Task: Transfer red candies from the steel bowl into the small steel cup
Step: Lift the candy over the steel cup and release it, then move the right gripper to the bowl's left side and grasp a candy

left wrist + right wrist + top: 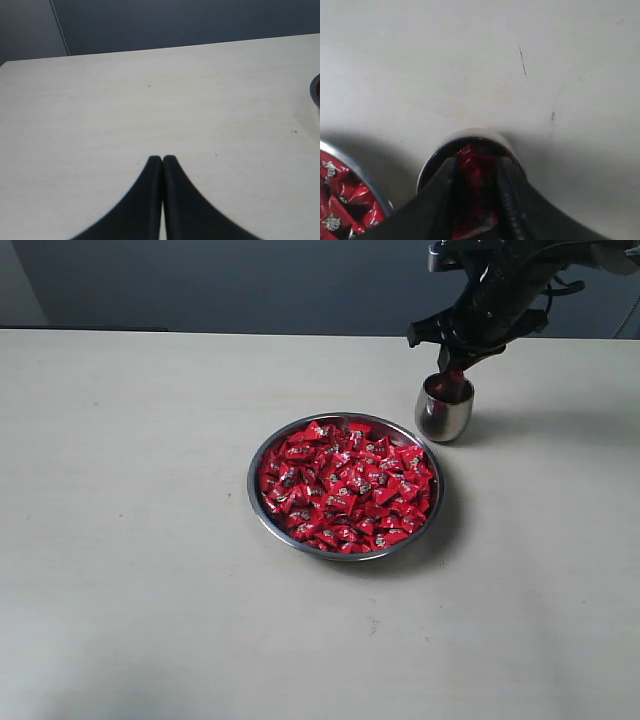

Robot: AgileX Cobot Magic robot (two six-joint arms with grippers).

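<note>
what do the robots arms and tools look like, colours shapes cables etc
Both tools are matte black. The left tool has two smooth curved fingers tapering to rounded tips; the right tool has black fingers too, one ribbed on its inner face. The right arm is black, with dark cables looping beside it. No markings show.

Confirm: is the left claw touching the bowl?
Apart. Left wrist view shows bare table between the left claw and the bowl.
</note>
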